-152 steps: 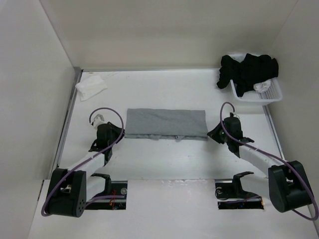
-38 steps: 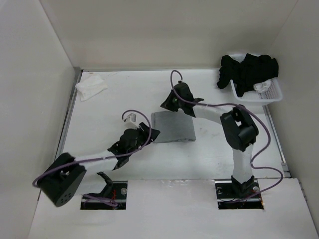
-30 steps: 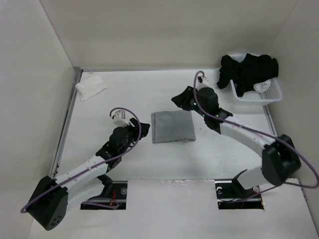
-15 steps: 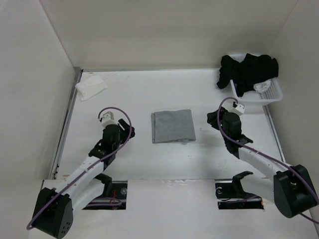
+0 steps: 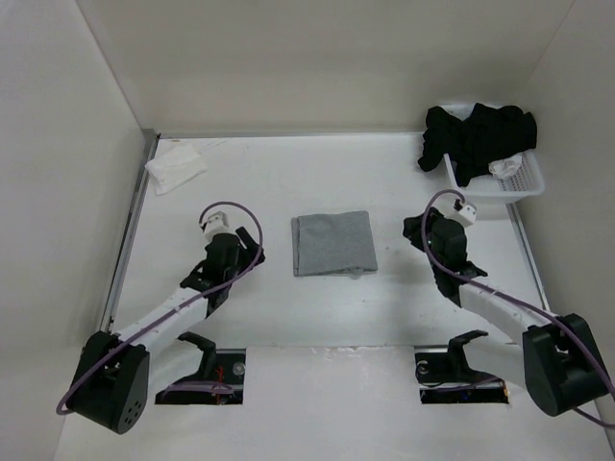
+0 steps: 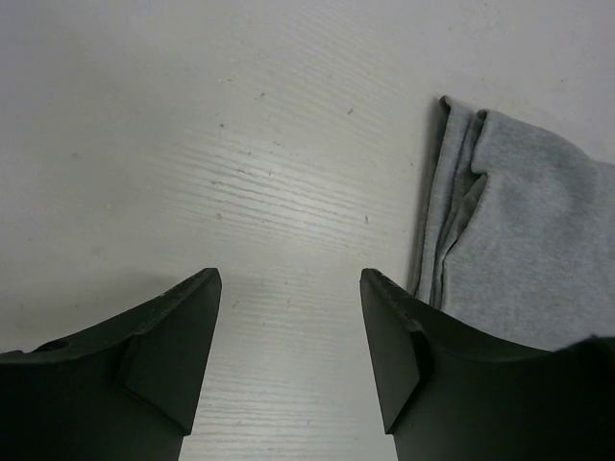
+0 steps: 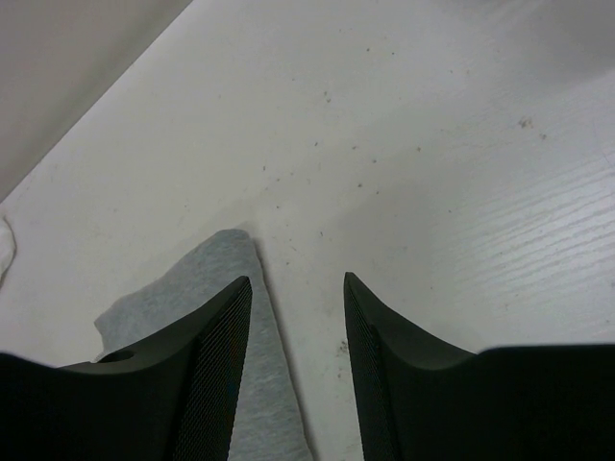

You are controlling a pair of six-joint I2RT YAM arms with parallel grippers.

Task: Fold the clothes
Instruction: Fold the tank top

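- Since the earliest view the grey garment [image 5: 333,243] has gone from a long strip to a compact, near-square packet, and both arms have drawn back to either side of it.
- The garment lies flat at mid-table, between the two grippers and touching neither.
- Left gripper [image 5: 235,255]: jaws stand wide apart and hold nothing. Its wrist view shows bare table between the fingers [image 6: 173,336], with the layered edge of the cloth [image 6: 519,250] just to the right.
- Right gripper [image 5: 423,233]: jaws also apart and empty, with a corner of the cloth [image 7: 207,274] lying near its left finger.
- Step in hand, as judged: release and withdrawal after a fold. The folding appears largely complete.
- Next move, as judged: either retire the arms or, if a smaller packet is wanted, take the stacked edge cleanly so that all layers lift together.
- Surroundings: the white basket [image 5: 524,182] with black garments [image 5: 476,134] sits at the far right, and a small white cloth [image 5: 175,168] at the far left. Both are well apart from the work, and nothing obstructs it.
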